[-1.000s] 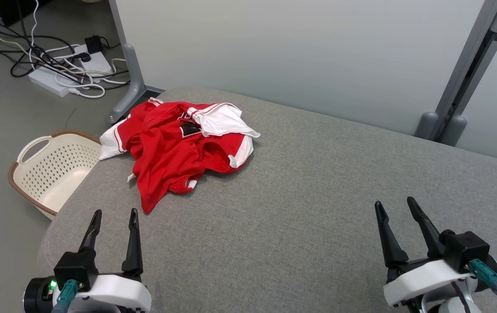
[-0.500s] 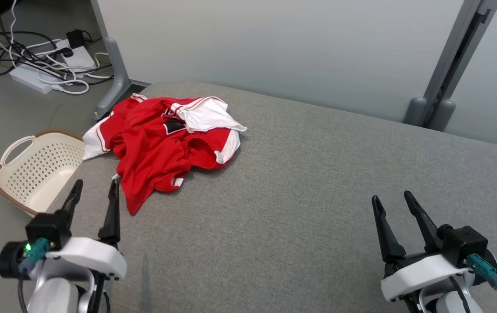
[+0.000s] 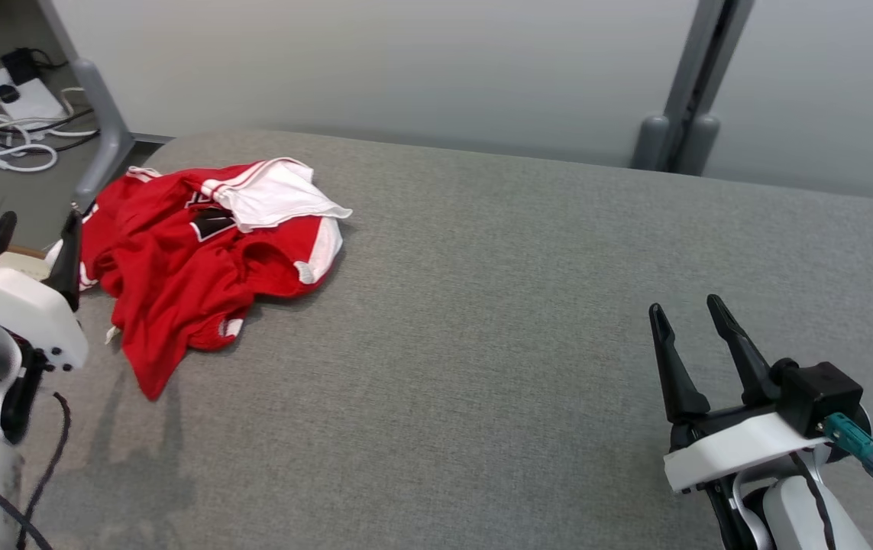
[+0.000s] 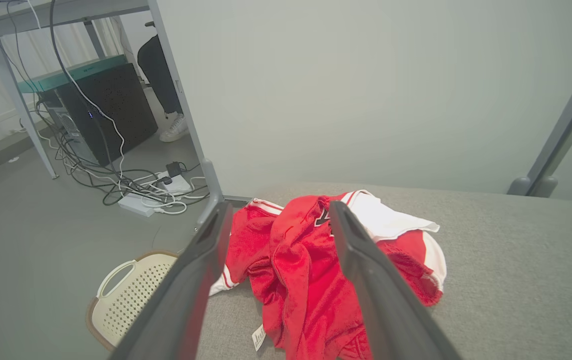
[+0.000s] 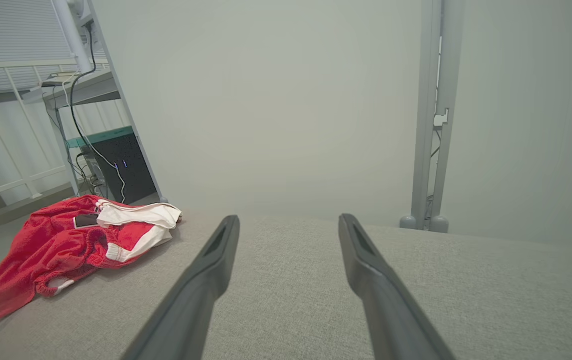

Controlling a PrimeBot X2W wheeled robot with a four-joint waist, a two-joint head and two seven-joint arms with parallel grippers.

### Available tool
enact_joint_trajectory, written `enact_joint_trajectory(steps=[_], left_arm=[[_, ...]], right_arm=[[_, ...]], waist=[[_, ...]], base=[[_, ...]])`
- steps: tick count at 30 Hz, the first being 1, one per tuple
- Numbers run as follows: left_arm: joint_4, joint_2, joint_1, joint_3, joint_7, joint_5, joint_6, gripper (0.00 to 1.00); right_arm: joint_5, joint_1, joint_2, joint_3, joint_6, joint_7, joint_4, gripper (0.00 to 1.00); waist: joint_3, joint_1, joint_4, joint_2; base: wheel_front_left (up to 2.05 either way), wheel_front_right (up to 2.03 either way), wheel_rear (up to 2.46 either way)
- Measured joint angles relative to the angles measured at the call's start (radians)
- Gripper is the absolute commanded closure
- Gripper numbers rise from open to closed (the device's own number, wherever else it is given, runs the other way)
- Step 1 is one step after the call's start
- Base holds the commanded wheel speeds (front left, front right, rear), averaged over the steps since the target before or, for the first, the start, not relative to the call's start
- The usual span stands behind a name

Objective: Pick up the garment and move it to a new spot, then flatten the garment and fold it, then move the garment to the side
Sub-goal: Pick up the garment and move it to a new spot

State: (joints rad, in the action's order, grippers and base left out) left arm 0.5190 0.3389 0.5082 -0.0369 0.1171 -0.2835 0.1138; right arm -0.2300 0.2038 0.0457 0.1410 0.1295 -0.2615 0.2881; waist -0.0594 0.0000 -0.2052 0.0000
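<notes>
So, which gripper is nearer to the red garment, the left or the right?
Left. The left gripper stands open just beside the red garment, at its left edge. The right gripper stands open far to its right, over the grey surface.

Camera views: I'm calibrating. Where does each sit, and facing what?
Head view: on the head, looking down at the grey surface; left gripper and right gripper show.
Left wrist view: left arm, facing garment between its fingers and basket left of them.
Right wrist view: right arm, facing the wall between its fingers.
All three share the garment.
</notes>
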Motion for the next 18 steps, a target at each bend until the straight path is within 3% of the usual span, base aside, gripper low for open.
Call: enact_joint_trajectory(steps=[8,18], left_arm=[[0.134,0.112,0.139,-0.045,0.154,-0.128,0.011,0.00],[0.283,0.217,0.223,-0.016,0.290,-0.246,0.016,0.00]], right_arm=[[0.009,0.044,0.000,0.001,0.000,0.000,-0.033,0.00],[0.011,0.082,0.001,-0.004,0.000,0.000,-0.058,0.00]], waist=[[-0.068,0.0000,0.099,0.0000],[-0.163,0.0000,0.205,0.0000]], base=[[0.00,0.00,0.00],[0.00,0.00,0.00]])
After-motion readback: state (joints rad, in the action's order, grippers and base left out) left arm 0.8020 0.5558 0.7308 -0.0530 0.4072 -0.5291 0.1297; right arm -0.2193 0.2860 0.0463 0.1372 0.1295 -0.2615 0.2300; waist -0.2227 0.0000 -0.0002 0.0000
